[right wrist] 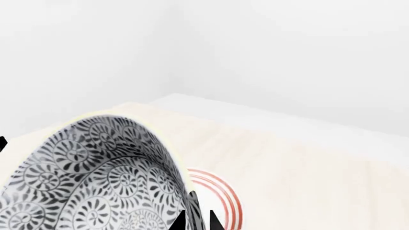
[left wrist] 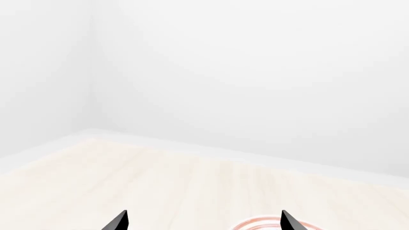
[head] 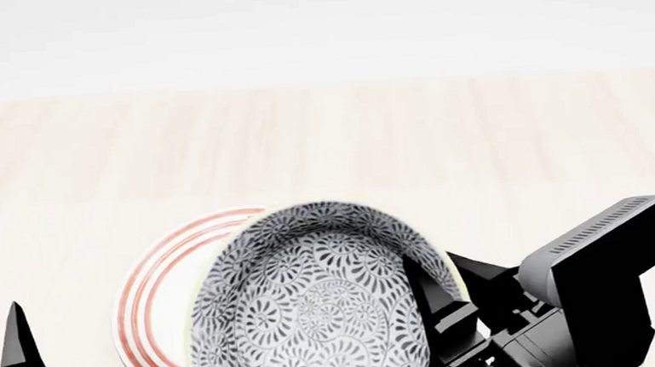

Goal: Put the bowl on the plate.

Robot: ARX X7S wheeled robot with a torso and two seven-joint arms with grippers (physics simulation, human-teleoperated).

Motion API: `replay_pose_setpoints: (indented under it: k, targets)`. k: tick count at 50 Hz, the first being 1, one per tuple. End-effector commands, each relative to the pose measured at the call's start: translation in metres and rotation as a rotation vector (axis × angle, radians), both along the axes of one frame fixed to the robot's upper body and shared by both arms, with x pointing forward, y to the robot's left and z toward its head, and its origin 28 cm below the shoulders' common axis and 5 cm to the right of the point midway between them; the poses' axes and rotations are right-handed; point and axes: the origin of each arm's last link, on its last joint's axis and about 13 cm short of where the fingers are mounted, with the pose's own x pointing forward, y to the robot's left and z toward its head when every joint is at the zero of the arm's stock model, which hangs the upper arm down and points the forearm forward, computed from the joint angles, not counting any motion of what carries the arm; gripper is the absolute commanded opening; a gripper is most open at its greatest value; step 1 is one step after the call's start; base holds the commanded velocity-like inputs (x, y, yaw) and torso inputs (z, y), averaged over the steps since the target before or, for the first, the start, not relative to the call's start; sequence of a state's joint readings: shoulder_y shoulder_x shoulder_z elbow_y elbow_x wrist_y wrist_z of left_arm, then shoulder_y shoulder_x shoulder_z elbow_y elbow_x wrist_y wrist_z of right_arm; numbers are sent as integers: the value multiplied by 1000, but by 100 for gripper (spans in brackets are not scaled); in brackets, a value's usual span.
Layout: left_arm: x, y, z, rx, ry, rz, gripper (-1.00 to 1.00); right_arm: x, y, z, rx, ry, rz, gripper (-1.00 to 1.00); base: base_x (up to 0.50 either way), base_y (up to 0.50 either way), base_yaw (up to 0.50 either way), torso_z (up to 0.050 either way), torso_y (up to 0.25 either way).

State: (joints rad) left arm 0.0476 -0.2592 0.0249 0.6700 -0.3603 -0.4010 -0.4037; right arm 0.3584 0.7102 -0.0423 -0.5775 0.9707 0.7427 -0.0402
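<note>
The bowl, white with a dense dark grey floral pattern, hangs tilted over the plate, whose red rings show to its left. My right gripper is shut on the bowl's right rim, one finger inside and one outside. In the right wrist view the bowl fills the lower left, the gripper pinches its wall, and the plate lies beyond. My left gripper is open and holds nothing, with the plate's edge near one fingertip. One left finger shows left of the plate.
A pale wooden table stretches ahead to its far edge against a white wall. The right arm's black body stands at the lower right.
</note>
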Motion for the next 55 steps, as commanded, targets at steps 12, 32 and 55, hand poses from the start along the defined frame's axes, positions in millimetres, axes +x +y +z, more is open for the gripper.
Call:
replay_pose_setpoints:
  k: [12, 32, 55]
  targets:
    - [-9, 2, 1, -19, -3, 4, 100, 70, 10, 13, 118, 49, -85, -100, 0, 0, 0, 0, 0]
    - [-10, 2, -1, -17, 0, 3, 100, 122, 31, -2, 172, 189, -27, -100, 0, 0, 0, 0, 1]
    - [-14, 5, -2, -18, 6, 9, 100, 142, 51, -7, 319, 327, 32, -100, 0, 0, 0, 0, 0]
